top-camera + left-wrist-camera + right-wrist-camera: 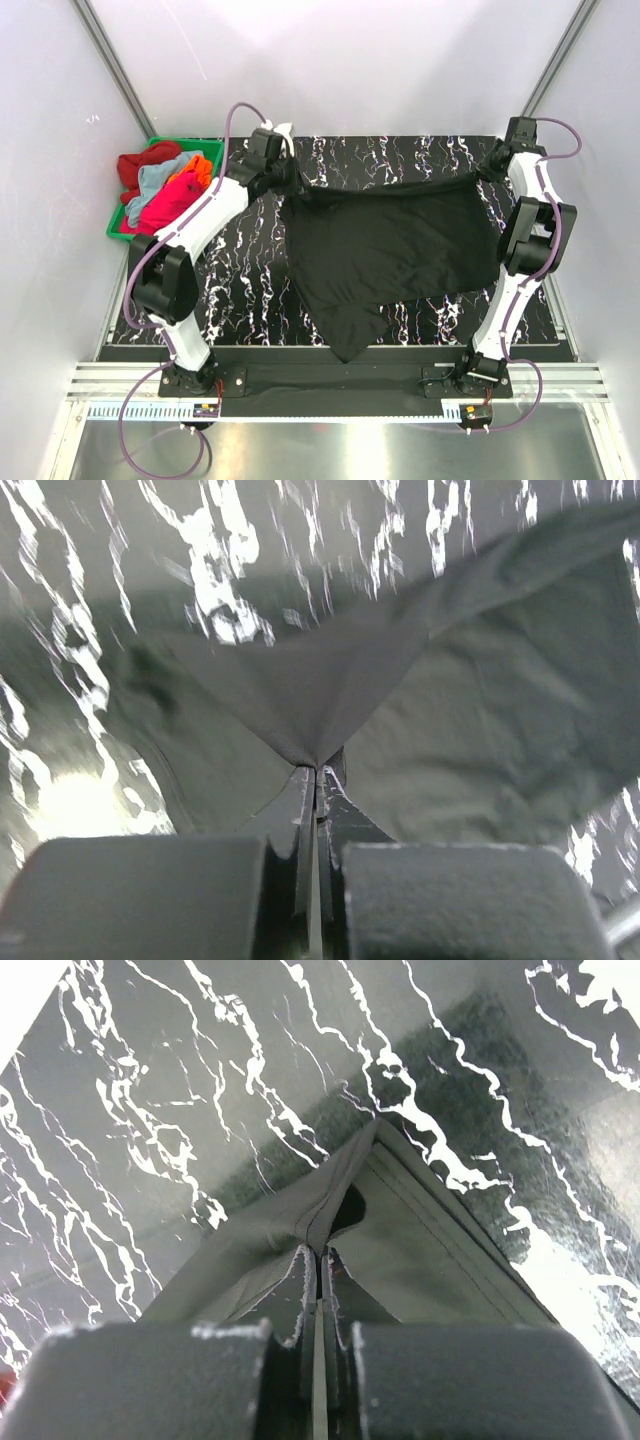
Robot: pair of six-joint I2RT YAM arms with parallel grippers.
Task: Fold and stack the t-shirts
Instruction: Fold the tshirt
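Observation:
A black t-shirt (385,245) hangs stretched between both arms over the marbled black table (250,280), its lower part draping down to the near edge. My left gripper (295,183) is shut on the shirt's left upper corner; in the left wrist view the cloth (330,700) fans out from the pinched fingertips (316,772). My right gripper (484,171) is shut on the right upper corner, where the hemmed cloth (420,1250) runs out of the closed tips (318,1252). Red, light blue, orange and pink t-shirts (165,185) lie heaped at the far left.
A green bin (160,150) holds the heap of coloured shirts at the table's far left corner. White walls and slanted metal frame posts (110,65) enclose the table. An aluminium rail (330,385) runs along the near edge by the arm bases.

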